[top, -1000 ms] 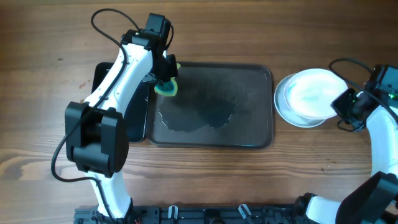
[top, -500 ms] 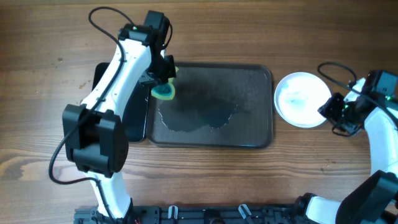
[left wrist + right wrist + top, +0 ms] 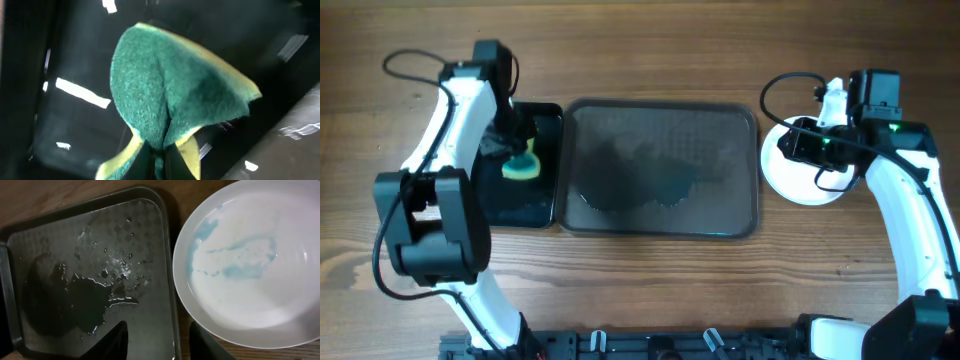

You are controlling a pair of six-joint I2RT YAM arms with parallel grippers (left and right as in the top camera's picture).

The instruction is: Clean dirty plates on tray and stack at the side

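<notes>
The dark grey tray (image 3: 720, 215) (image 3: 150, 210) lies mid-table and holds only a puddle of water. A white plate (image 3: 808, 185) (image 3: 250, 280) rests on the wood just right of the tray, with a faint pale blue smear across its centre. Whether other plates lie under it I cannot tell. My right gripper (image 3: 796, 144) (image 3: 160, 345) hovers open and empty over the plate's left edge. My left gripper (image 3: 518, 150) (image 3: 160, 162) is shut on a green and yellow sponge (image 3: 521, 166) (image 3: 165, 85), folded between its fingers.
A smaller glossy black tray (image 3: 545, 205) (image 3: 60, 125) sits against the grey tray's left side, and the sponge hangs over it. Bare wooden table surrounds both trays. The right arm's cable (image 3: 790, 85) loops above the plate.
The left arm carried the sponge left from the grey tray's corner to over the black tray. The right gripper let go of the plate, opened and swung up over its left edge.
</notes>
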